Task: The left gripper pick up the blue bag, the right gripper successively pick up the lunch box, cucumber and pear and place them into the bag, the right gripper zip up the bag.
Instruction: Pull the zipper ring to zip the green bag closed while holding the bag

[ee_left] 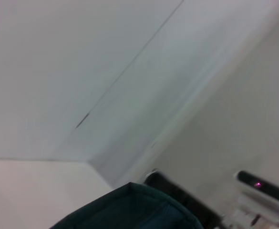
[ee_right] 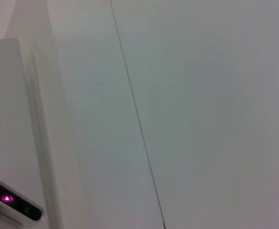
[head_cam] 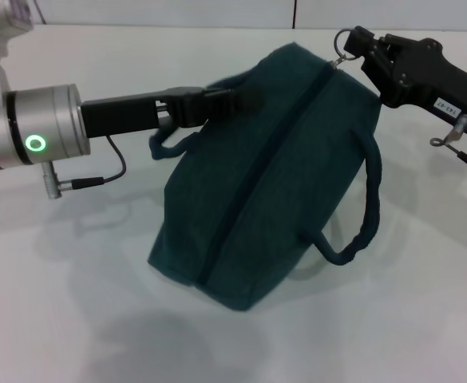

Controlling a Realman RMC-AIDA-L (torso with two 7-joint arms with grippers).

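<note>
The blue bag (head_cam: 281, 183) hangs tilted above the white table (head_cam: 73, 303), and its zipper runs shut along the top. My left gripper (head_cam: 225, 100) reaches in from the left and is shut on the bag's upper left edge, by one loop handle (head_cam: 165, 144). At the bag's far top end, my right gripper (head_cam: 354, 46) is shut on the zipper's metal ring pull (head_cam: 343, 37). The other handle (head_cam: 365, 215) hangs down the bag's right side. In the left wrist view a corner of the bag (ee_left: 129, 210) shows. The lunch box, cucumber and pear are out of view.
Bare white table lies in front of and to the left of the bag. A pale wall stands behind. A small device with a pink light (ee_left: 263, 186) shows in the left wrist view, and a like device (ee_right: 10, 200) in the right wrist view.
</note>
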